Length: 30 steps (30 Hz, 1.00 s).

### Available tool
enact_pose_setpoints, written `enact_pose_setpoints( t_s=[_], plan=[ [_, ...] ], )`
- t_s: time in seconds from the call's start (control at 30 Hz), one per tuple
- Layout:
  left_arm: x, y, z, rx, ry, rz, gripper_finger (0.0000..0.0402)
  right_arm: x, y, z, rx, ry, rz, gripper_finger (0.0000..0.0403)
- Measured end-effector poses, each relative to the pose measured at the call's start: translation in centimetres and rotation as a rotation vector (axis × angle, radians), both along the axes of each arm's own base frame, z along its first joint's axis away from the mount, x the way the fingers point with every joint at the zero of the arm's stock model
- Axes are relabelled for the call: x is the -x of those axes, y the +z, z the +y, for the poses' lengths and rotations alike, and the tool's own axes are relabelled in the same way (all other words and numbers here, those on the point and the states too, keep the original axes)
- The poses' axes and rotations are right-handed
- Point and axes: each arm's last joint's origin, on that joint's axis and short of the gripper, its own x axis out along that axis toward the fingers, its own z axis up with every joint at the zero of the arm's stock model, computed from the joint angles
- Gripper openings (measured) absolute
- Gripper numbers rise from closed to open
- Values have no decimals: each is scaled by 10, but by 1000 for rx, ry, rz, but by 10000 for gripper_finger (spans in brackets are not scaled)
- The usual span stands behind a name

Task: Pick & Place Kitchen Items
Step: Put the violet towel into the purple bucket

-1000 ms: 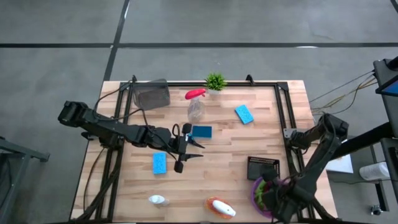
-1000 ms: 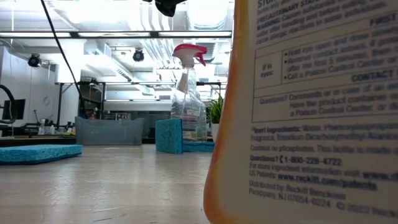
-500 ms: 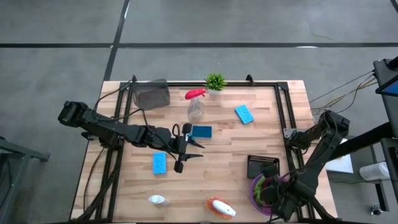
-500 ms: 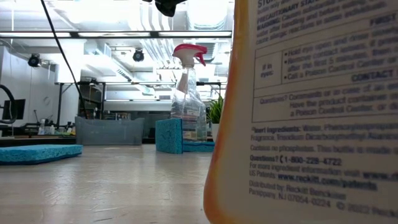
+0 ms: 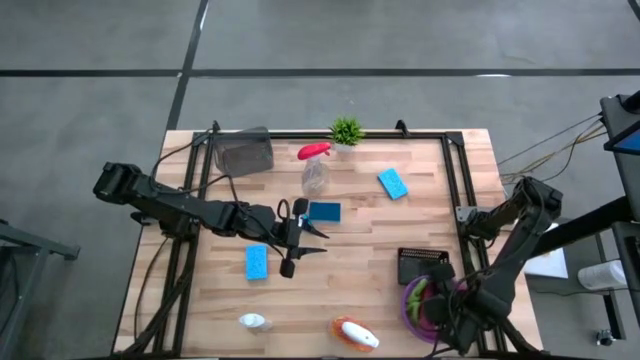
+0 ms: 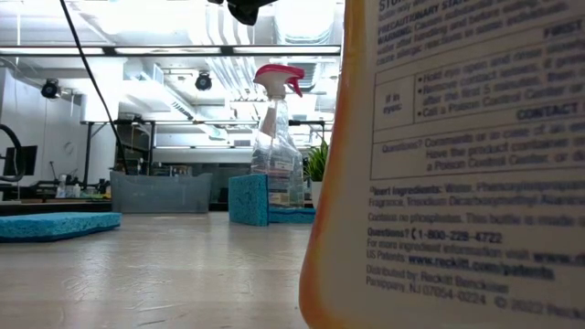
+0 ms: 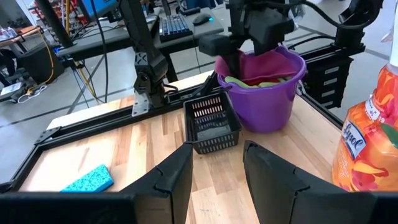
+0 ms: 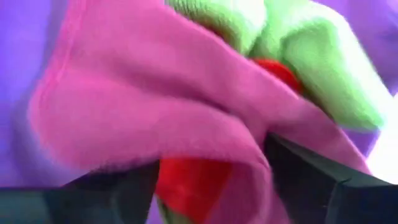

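My right gripper (image 5: 436, 302) hangs open, pointing down into the purple bucket (image 7: 281, 102) at the table's near right. A magenta cloth (image 8: 155, 106) and a green cloth (image 8: 311, 56) lie in the bucket, and the magenta one bulges between the fingers (image 8: 323, 180). My left gripper (image 7: 217, 152) hovers open over the table's middle (image 5: 310, 240), holding nothing. Two blue sponges (image 5: 257, 262) (image 5: 392, 183) (image 5: 325, 212) lie flat on the wood, and a third stands on its edge. The red-topped clear bottle (image 6: 279, 146) stands upright. A white bottle (image 5: 252, 321) and an orange bottle (image 5: 355, 335) are near the front edge. My right gripper's fingers stand wide on either side of a fold of the magenta cloth (image 8: 249, 155), coming from above. Whether they touch it, I cannot tell. The cloth rests on the other things in the bucket.
A black mesh basket (image 5: 423, 267) stands just beyond the bucket. A grey bin (image 5: 245, 150) and a small green plant (image 5: 346, 130) are at the far edge. A black frame rail (image 5: 455, 180) runs along the table's sides. Bare wood (image 5: 360, 260) lies between the arms.
My right arm has shifted a little above the purple bucket, and more of the magenta and green cloths shows beside it in the high view.
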Motion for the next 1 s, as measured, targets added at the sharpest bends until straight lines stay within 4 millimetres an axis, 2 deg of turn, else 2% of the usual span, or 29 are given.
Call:
enact_pose_setpoints(
  t_s=[0.17, 0.4, 0.5, 0.63, 0.83, 1.0],
  plan=[
    [0, 0, 0, 0, 0, 0, 143, 1, 22, 0, 6, -27, 5, 308],
    [0, 0, 0, -1, 0, 5, 143, 2, 52, 3, -12, -21, -40, 308],
    [0, -1, 0, -2, 0, 10, 143, 2, 61, 2, 18, -16, -104, 295],
    [0, -1, 0, -2, 0, 9, 143, 1, 65, 2, 40, -9, -160, 225],
    [0, -1, 0, -2, 0, 9, 143, 1, 56, 3, 85, 44, -150, 43],
    [0, -1, 0, -1, 0, 9, 143, 0, 36, 4, 139, 68, -113, 24]
  ],
)
